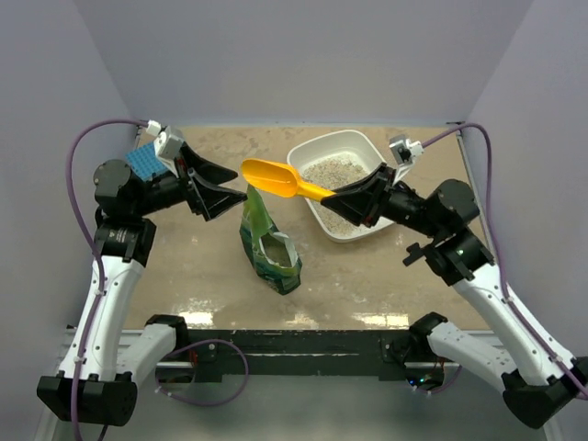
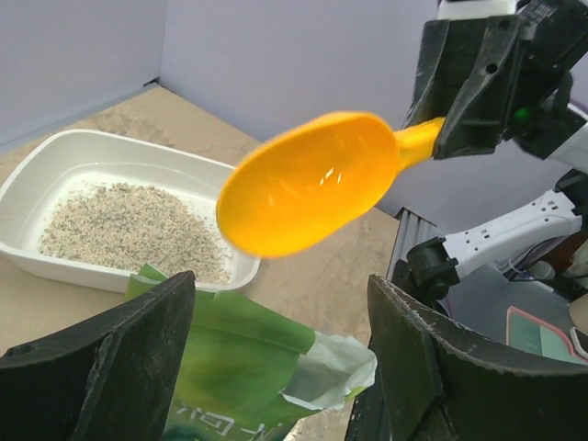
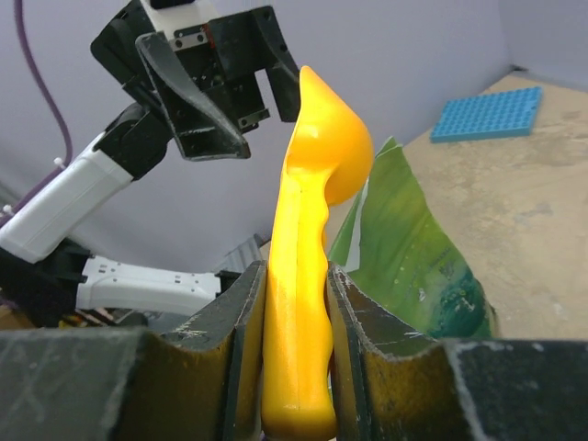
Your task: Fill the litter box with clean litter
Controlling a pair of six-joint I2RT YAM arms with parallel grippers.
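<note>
Right jaws pinch the scoop [image 1: 272, 177]; left jaws stand wide.

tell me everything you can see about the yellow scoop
The scoop is glossy orange-yellow plastic, one piece: an oval bowl and a narrower handle. The right gripper clamps the handle; the bowl hangs in the air over the green bag, beside the litter box. Nothing else touches it.

Lighting: you are getting bright, even, diffuse light. Blur: scoop [image 2: 308, 184] ahead of your left claw [image 2: 280, 280] is smearing at its lower edge.
</note>
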